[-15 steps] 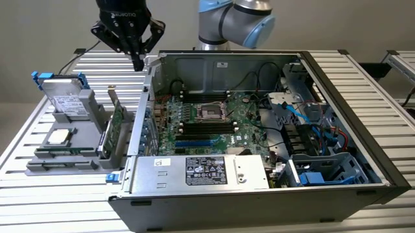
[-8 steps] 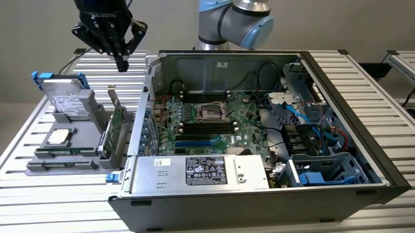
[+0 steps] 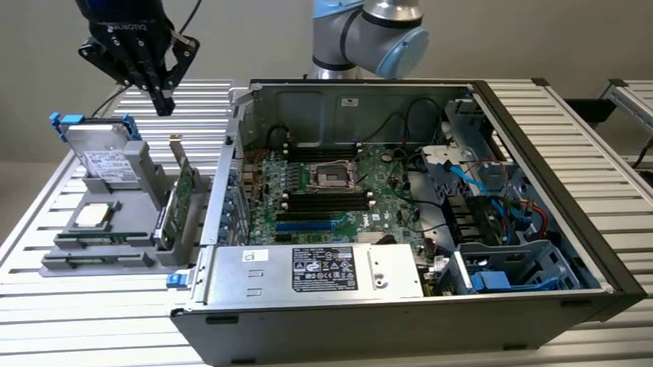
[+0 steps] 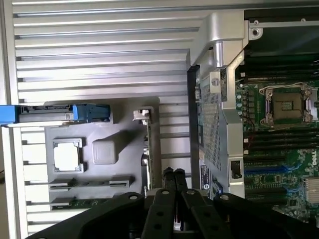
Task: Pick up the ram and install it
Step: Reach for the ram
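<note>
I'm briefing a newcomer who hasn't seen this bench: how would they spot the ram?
Beside the open computer case, on the exterior view's left, sits a gray holder. The ram lies in a slot on the far side of the CPU from the hard drive. It's a thin green stick, unlike the taller green card standing on edge.

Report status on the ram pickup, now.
Tool shut, empty, above the tray. Ram in a tray slot, untouched. Expansion card upright in the tray, on the side nearest the case.

Robotics lab: opened PC tower (image 3: 576, 229) on slatted metal table (image 3: 92, 329), grey parts fixture (image 3: 61, 265), robot arm (image 3: 372, 34)
</note>
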